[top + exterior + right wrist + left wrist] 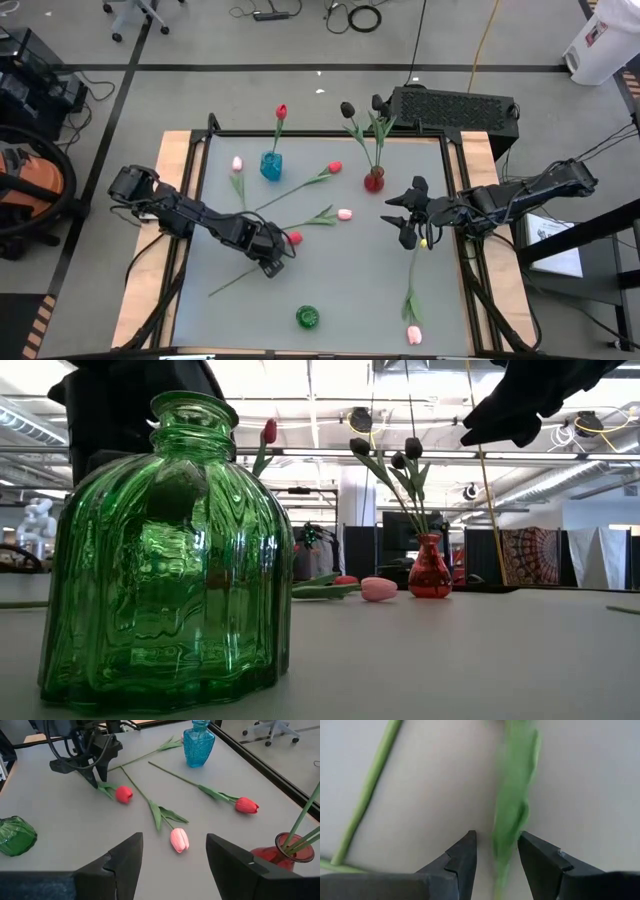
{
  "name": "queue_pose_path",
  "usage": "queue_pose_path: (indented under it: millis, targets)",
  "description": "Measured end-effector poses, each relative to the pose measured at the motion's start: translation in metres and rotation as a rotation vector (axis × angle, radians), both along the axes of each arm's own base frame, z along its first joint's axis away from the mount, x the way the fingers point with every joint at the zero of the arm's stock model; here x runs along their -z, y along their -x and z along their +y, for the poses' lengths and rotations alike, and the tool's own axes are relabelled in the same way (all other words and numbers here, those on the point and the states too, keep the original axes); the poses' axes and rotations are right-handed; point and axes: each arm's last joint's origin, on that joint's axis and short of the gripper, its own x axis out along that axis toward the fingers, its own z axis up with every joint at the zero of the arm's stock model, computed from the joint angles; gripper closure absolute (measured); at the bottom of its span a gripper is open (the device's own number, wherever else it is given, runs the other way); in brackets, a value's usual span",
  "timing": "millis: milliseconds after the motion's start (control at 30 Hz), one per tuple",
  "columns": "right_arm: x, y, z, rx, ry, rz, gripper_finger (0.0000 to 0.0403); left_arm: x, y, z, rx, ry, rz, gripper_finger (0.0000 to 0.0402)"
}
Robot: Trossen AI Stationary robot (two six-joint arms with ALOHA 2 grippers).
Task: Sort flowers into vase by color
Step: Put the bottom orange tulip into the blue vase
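A red tulip (294, 238) lies on the table with its stem running toward the near left. My left gripper (495, 855) points down over it, open, with one finger on either side of its green leaf (512, 820) just behind the head (124, 794). My right gripper (175, 850) hangs open in the air at the table's right (405, 215). A blue vase (271, 165) holds one red tulip (281, 112). The red vase (374, 180) holds black tulips (347, 108). A green vase (307, 317) stands near the front edge.
More tulips lie loose on the table: a pink one (237, 163) at the far left, a red one (334, 167) and a pink one (344, 213) in the middle, and a pink one (413, 335) at the near right. A black box (455, 108) sits behind the table.
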Motion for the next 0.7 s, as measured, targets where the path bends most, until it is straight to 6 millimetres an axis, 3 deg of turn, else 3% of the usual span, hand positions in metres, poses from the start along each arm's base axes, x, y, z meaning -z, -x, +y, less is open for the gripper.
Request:
queue_pose_path:
  millis: [367, 700]
  targets:
    - [0.0000, 0.0000, 0.0000, 0.000, 0.000, 0.000, 0.0193, 0.0004, 0.0004, 0.0002, -0.005, -0.032, -0.005, 0.0261]
    - [0.0001, 0.0000, 0.0000, 0.001, 0.001, 0.001, 0.0193, 0.0009, 0.0008, 0.0006, -0.006, -0.036, -0.002, 0.0385]
